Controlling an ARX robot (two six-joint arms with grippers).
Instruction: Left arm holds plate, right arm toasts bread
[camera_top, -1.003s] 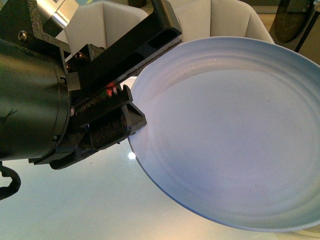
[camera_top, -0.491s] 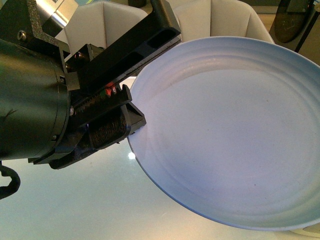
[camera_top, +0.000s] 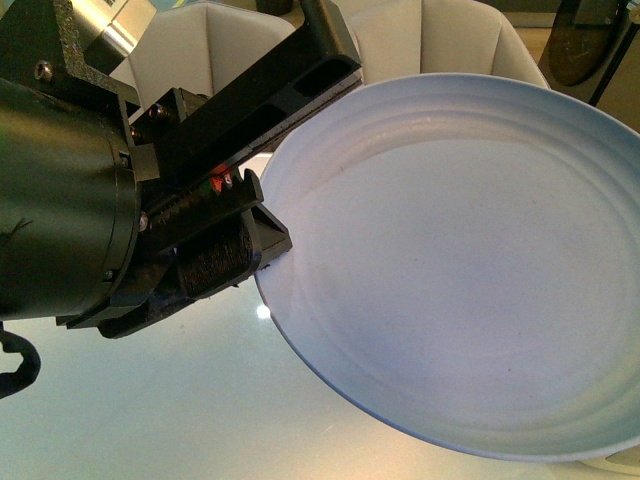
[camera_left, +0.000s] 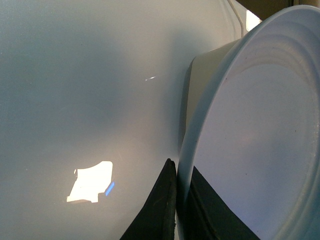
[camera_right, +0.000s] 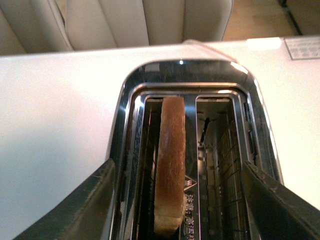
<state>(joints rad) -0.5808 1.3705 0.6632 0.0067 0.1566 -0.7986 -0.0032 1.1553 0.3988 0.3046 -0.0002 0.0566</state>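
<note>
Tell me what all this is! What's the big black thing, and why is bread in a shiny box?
It's a robot with two arms. The front picture looks out from its body: its left arm holds an empty pale blue plate over the table. The camera on that wrist shows the left gripper pinching the plate's rim. The right wrist's camera looks down past the open right gripper into a shiny toaster, where a bread slice stands in one slot.
</note>
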